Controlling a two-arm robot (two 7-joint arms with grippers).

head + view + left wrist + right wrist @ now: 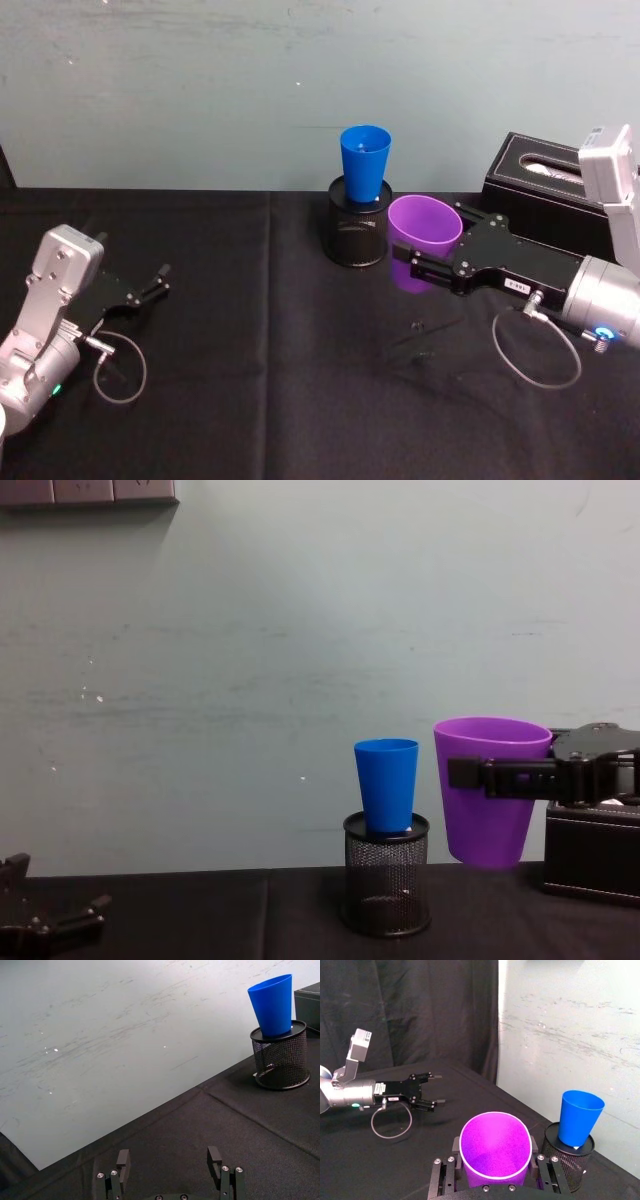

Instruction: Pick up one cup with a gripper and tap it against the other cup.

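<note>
Grasps purple cup [425,228] in right pincer [432,240], raised off the surface [250,350] beside blue cup [364,160] on mesh holder [356,240]. Rests left pincer [158,282] unclenched at left.

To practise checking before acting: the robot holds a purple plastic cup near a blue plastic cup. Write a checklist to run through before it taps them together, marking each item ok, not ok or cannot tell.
1. Grip: the right gripper has fingers on both sides of the purple tapered plastic cup: ok.
2. Lift: purple cup appears clear of the black tablecloth: ok.
3. Target: the bright blue tapered plastic cup seated firmly on top of the upturned black mesh pen holder: cannot tell; it leans slightly.
4. Path: cups apart, nothing between them: ok.
5. Idle arm: left gripper open, parked at the robot's left: ok.
</note>
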